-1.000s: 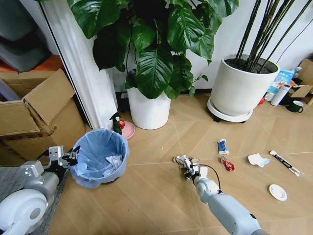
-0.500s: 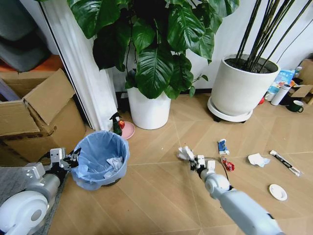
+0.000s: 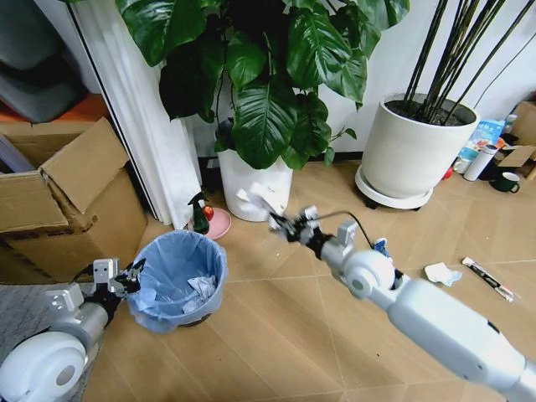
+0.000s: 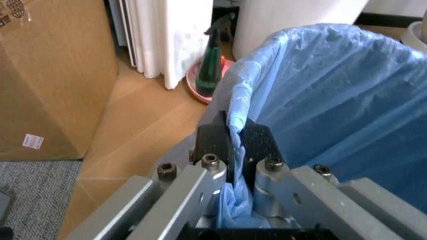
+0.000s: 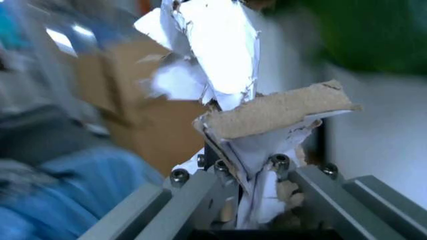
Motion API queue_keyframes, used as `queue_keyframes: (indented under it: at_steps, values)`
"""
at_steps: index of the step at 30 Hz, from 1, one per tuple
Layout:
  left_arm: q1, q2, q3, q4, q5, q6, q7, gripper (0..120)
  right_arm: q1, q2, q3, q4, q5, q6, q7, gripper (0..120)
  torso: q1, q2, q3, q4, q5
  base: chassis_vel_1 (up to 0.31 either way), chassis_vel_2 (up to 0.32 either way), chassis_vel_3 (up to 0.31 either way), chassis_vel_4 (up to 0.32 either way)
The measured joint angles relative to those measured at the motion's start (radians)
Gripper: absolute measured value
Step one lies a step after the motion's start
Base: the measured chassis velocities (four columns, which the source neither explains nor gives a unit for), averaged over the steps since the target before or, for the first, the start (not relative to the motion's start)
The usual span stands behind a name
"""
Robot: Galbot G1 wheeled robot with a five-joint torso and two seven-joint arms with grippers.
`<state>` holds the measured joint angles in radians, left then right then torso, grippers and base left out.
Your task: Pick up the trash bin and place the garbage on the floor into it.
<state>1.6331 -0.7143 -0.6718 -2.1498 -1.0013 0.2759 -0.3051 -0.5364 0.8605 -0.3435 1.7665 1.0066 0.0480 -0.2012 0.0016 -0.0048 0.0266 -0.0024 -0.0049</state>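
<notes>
Torn white-and-tan paper scraps (image 5: 230,75) in right pincer (image 3: 285,224) — blue-lined trash bin (image 3: 180,276) below.

right hand (image 3: 289,224): raised, gripping paper scraps (image 3: 261,199) | left hand (image 3: 126,280): at trash bin (image 3: 178,280) rim

1. Cardboard box (image 4: 53,75): a small white sticker low on its side carries red print, too small to read; part of a dark printed round mark sits at its top corner, with no letters that can be made out.
2. No other text, brand or number can be read.
</notes>
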Motion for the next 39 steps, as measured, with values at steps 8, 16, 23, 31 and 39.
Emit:
queue_keyframes:
  at_steps: [8,16,23,31,39]
  values:
    - [-0.005,-0.001,0.007,-0.002,-0.001,0.0,0.002,0,0.127,0.038,-0.114,-0.053,0.128,0.149,-0.287,0,0.0,0.0,0.0,-0.0001,0.0001,0.0,0.0,0.0,0.0]
    - [0.002,0.028,0.007,-0.011,-0.017,0.001,0.002,0,0.265,0.031,-0.244,-0.071,0.209,0.111,-0.444,0,0.0,0.0,0.0,-0.0001,0.0001,0.0,0.0,0.0,0.0]
    - [0.003,0.041,0.017,-0.04,-0.021,0.009,-0.001,0,0.451,0.015,-0.453,-0.109,0.237,0.047,-0.546,0,0.0,0.0,0.0,-0.0002,0.0,0.0,0.0,0.0,0.0]
    - [0.008,0.051,0.014,-0.064,-0.029,0.016,-0.003,0,0.621,0.052,-0.614,-0.187,0.215,-0.076,-0.62,0,0.0,0.0,0.0,0.0001,0.0001,0.0,0.0,0.0,0.0]
    - [0.017,0.049,0.014,-0.078,-0.034,0.019,-0.005,0,0.657,0.081,-0.66,-0.256,0.121,-0.117,-0.625,17,0.0,0.0,0.0,-0.0001,0.0001,0.0,0.0,0.0,0.0]
